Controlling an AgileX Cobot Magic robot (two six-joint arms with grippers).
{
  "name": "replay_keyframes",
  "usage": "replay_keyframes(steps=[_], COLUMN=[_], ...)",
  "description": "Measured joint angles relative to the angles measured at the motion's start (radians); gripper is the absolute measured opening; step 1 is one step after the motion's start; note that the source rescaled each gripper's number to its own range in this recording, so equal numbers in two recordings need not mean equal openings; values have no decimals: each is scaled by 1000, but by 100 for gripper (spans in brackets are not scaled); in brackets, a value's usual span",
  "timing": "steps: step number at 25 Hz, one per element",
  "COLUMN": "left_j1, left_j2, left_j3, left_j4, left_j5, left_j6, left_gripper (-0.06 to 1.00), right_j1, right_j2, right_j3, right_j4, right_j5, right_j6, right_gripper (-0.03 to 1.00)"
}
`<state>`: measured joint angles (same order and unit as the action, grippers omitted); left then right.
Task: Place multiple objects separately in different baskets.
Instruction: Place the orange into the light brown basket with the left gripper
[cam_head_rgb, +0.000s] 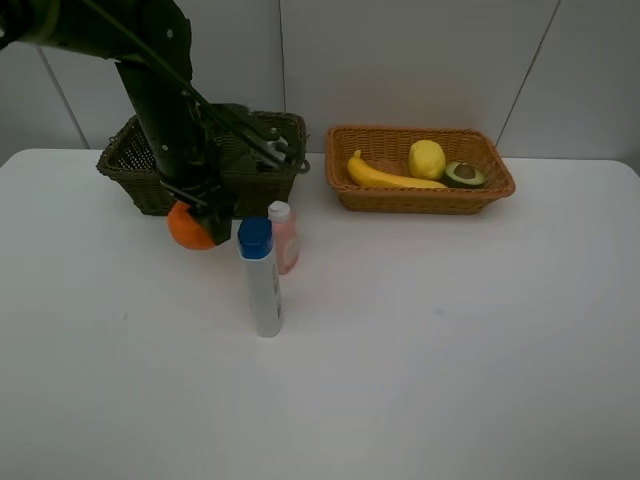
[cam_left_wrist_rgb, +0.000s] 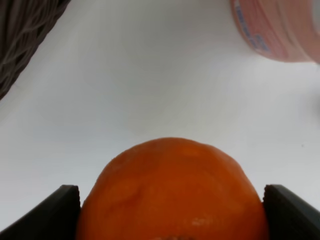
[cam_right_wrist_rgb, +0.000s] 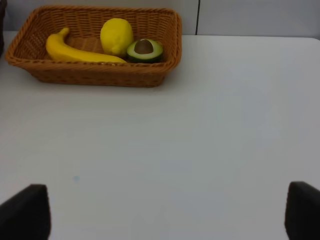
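Exterior high: left arm (cam_head_rgb: 160, 90) slants down from upper left, left gripper (cam_head_rgb: 200, 208) clamped on the orange (cam_head_rgb: 188, 228) before the dark olive basket (cam_head_rgb: 130, 165); right gripper (cam_right_wrist_rgb: 167, 212) fingers stand apart.

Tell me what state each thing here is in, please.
Round orange fruit: clasped between the left jaws.
Right jaws: open, empty.
White blue-capped plastic bottle: upright, capped.
Small pink plastic bottle: upright, capped.
Halved green avocado: cut face up, in tan wicker basket.
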<state>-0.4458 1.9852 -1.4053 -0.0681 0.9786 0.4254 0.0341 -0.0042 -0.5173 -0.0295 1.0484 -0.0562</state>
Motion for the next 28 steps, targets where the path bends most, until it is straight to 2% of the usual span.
replay_keyframes(steps=[5,15,22,28], left_j1=[0,0,-19,-72], left_j2=[-40,-41,-22,74], left_j3=[-29,-246,-377,-529], left_j4=[0,-23,-56,-60], left_j5=[65,225,237,218], left_j6=[-4,-33,-33,-33], left_gripper=[93,93,93,93], right_j1=[0,0,0,0], right_j2=[0,0,0,0], right_j3=[0,0,0,0], right_j4=[0,0,0,0], right_j5=[0,0,0,0], right_j6=[0,0,0,0], right_gripper=[98,98,98,98])
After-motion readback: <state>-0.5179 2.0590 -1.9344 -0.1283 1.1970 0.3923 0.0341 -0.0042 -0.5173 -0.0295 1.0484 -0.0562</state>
